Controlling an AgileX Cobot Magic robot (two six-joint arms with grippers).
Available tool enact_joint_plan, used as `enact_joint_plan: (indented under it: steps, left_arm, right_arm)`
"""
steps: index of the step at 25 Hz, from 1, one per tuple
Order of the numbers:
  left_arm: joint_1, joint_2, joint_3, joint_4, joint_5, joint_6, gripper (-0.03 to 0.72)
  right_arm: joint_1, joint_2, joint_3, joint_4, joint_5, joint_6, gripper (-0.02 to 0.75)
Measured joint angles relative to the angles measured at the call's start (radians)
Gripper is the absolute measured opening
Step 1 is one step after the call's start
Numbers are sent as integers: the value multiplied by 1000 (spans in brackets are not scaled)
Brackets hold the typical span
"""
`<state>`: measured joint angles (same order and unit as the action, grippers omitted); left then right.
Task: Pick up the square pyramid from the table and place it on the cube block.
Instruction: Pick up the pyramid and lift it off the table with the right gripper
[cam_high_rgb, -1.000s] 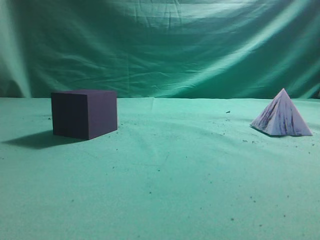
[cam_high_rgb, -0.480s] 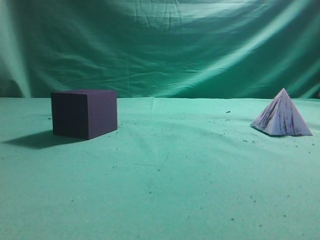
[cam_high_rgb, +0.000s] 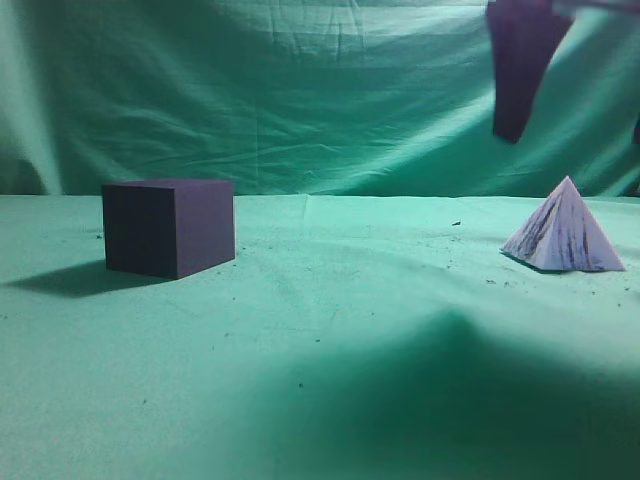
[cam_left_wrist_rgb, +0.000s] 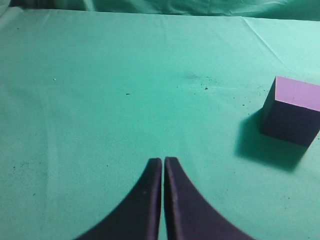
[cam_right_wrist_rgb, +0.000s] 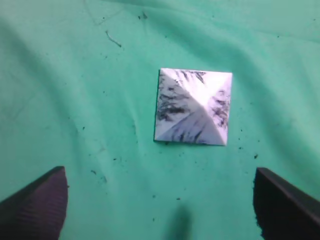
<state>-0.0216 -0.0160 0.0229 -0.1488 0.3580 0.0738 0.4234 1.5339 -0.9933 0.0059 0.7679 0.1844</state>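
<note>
The square pyramid (cam_high_rgb: 563, 232), whitish-lavender with dark streaks, stands on the green table (cam_high_rgb: 330, 330) at the right. It shows from above in the right wrist view (cam_right_wrist_rgb: 193, 107). The dark cube block (cam_high_rgb: 168, 226) stands at the left, and shows at the right edge of the left wrist view (cam_left_wrist_rgb: 291, 111). My right gripper (cam_right_wrist_rgb: 159, 187) is open wide and empty, high above the pyramid; one finger (cam_high_rgb: 522, 65) hangs into the exterior view's top right. My left gripper (cam_left_wrist_rgb: 163, 162) is shut and empty, to the left of the cube.
A wrinkled green cloth backdrop (cam_high_rgb: 300, 90) hangs behind the table. Small dark specks (cam_right_wrist_rgb: 112, 39) lie on the cloth around the pyramid. A broad shadow (cam_high_rgb: 450, 400) falls on the table's front right.
My right gripper's finger has come into the top right of the exterior view, above the pyramid, and a dark shadow has spread over the front right of the table. Cube and pyramid have not moved.
</note>
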Motion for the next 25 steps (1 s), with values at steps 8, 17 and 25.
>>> enact_joint_plan:
  steps: [8,17,25]
  left_arm:
    - [0,0,0,0,0,0,0]
    - [0,0,0,0,0,0,0]
    - [0,0,0,0,0,0,0]
  right_arm:
    - [0,211,-117,-50,-8,70,645]
    - [-16,321,-137,-65,-33,87,645]
    - [-47,341,-143,-69,-42,89,438]
